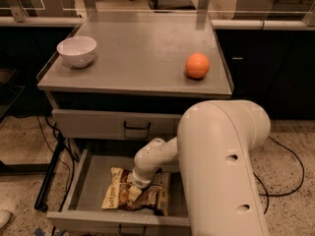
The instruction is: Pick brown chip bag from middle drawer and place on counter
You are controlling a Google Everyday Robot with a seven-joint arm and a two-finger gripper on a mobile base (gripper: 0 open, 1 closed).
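Observation:
The brown chip bag [122, 196] lies flat in the open middle drawer [83, 183], dark brown with tan-yellow edges and white lettering. My gripper [134, 190] reaches down into the drawer from the white arm and sits right on the bag's middle. A tan finger shows below the wrist. The counter [138, 53] is the flat grey cabinet top above the drawers.
A white bowl [76, 50] stands at the counter's left. An orange [197, 65] sits at its right. A closed grey drawer [98, 124] with a black handle is above the open one. My bulky white arm [221, 166] fills the lower right. Cables run on the floor left.

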